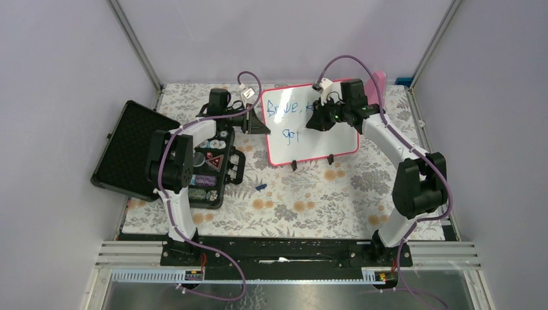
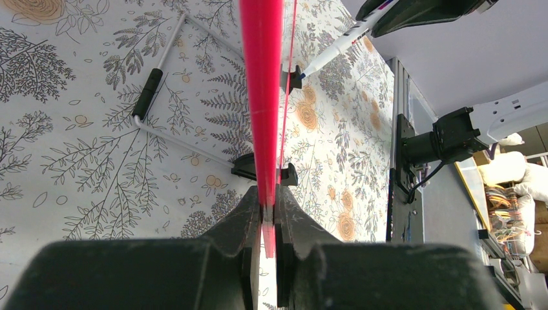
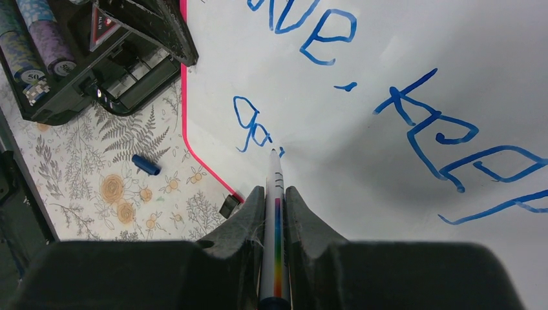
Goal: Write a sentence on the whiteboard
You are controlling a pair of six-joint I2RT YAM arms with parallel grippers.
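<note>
Whiteboard (image 1: pixel 323 145) shows "Brave, keep" and "go"; the sentence (image 1: pixel 287 110) looks unfinished. Left pincer (image 2: pixel 268 197) is clamped on its frame, right pincer (image 3: pixel 274 190) on the marker (image 3: pixel 276 226).

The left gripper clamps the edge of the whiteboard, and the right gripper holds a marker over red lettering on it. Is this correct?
Only the colour is wrong: the right wrist view shows the lettering is blue, not red. The left gripper does clamp the edge of the whiteboard, and the right gripper holds the marker over it.
</note>
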